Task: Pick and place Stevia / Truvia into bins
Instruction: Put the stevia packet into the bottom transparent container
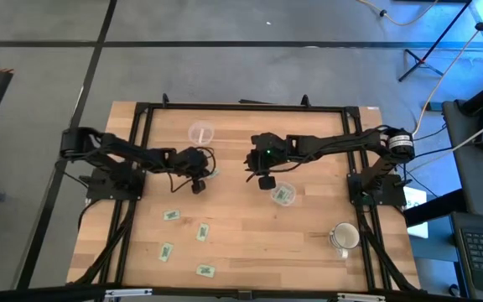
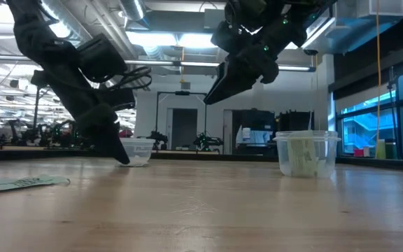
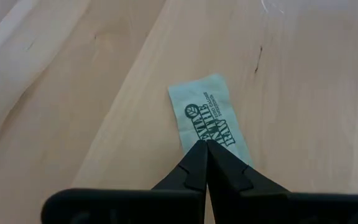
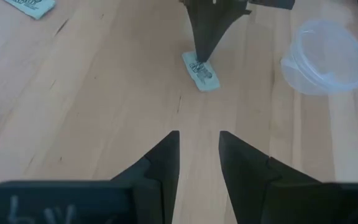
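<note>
My left gripper [image 1: 198,183] stands low over the table with its fingers shut, their tips on a light green Stevia packet [image 3: 205,112] that lies flat on the wood; the right wrist view shows this packet [image 4: 202,73] too. My right gripper [image 4: 199,134] hangs open in the air to the right of it, touching nothing. One clear cup [image 1: 200,132], empty, stands toward the far edge. The other clear cup [image 1: 283,195] holds green packets. Several more packets [image 1: 202,231] lie flat toward the near left. My left gripper comes at the packet from above, slanting down, and its shut fingertips [image 3: 197,155] meet on the packet's end nearest the gripper [image 3: 232,146]. The packet lies flat on the table. Whether the tips pinch paper or only rest on it, I cannot tell.
A whitish mug [image 1: 345,237] with a handle stands near the table's right near corner. The black frame rails [image 1: 241,107] run around the tabletop. Bare wood lies between the two grippers and along the middle of the near half.
</note>
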Robot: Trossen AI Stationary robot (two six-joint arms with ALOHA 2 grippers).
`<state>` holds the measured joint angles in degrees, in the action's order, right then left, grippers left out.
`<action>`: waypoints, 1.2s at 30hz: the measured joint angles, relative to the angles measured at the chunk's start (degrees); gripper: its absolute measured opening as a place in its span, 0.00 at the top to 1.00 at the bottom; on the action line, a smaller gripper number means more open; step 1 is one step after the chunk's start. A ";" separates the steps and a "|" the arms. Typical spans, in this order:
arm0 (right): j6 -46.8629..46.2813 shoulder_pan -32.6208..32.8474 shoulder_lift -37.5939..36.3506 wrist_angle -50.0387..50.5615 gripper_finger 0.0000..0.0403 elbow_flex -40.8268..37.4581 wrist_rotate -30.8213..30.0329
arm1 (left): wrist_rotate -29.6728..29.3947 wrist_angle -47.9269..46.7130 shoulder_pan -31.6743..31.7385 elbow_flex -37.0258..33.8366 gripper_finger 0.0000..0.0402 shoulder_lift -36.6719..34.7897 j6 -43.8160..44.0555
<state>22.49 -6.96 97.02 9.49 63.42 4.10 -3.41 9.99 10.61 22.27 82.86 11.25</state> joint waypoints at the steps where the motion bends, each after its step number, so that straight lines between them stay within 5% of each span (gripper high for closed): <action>1: 0.39 0.00 0.23 -0.29 0.71 0.00 0.00 | -0.01 0.27 -0.02 0.04 0.99 0.28 0.00; 14: 20.07 0.26 9.48 -9.23 0.71 0.02 -0.22 | 0.79 2.52 -0.08 -0.16 1.00 0.80 -8.96; 20: 27.54 1.43 14.34 -16.59 0.71 0.00 -6.30 | 1.04 3.53 -0.10 -0.25 1.00 0.88 -11.19; 36: 28.65 2.19 18.85 -17.84 0.71 5.05 -7.06 | 1.04 10.60 -0.02 1.83 1.00 7.53 -11.13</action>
<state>51.14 -4.78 115.87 -8.35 68.47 -2.96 -2.37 20.60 10.59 24.09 90.39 0.12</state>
